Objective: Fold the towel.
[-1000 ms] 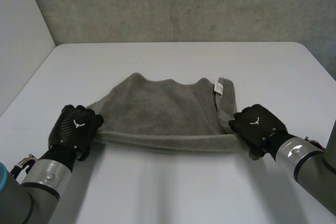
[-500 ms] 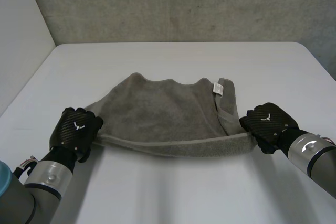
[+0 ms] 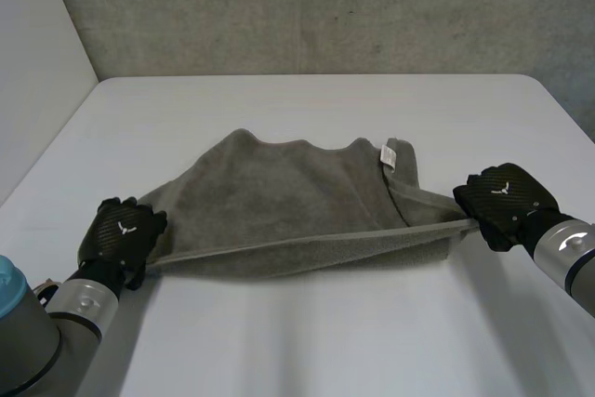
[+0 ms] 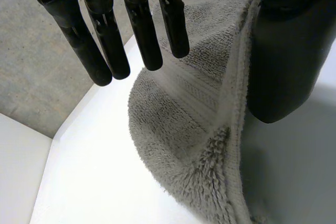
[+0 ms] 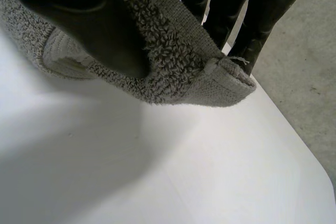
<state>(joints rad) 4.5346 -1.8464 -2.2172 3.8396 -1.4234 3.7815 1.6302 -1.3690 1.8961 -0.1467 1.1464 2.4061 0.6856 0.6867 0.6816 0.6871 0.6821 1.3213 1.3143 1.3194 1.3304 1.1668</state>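
At the left of the white rectangular table [image 3: 307, 341], the robot's black left hand [image 3: 121, 232] is open around the near left end of a grey terry-cloth towel [image 3: 297, 202]. Seen from that arm's wrist, the left hand [image 4: 142, 30] has straight fingers [image 4: 173, 35] on one side of the cloth and its thumb on the other. The hemmed edge of the towel [image 4: 184, 119] runs up between them, loose there.

Across the middle of the table, the towel's near edge is spread between the two hands and raised off the surface, throwing a shadow beneath it. Its far part lies rumpled on the table with a wavy far edge. A small white fabric label [image 3: 387, 155] sits near the far right corner.

At the right, the black right hand [image 3: 505, 200] is clamped on the near right corner. In its own wrist view, the right hand [image 5: 79, 24] presses its thumb into the towel [image 5: 178, 61] against its fingers [image 5: 247, 24], above the table [image 5: 157, 171]. A rough grey concrete wall [image 3: 325, 6] stands behind.
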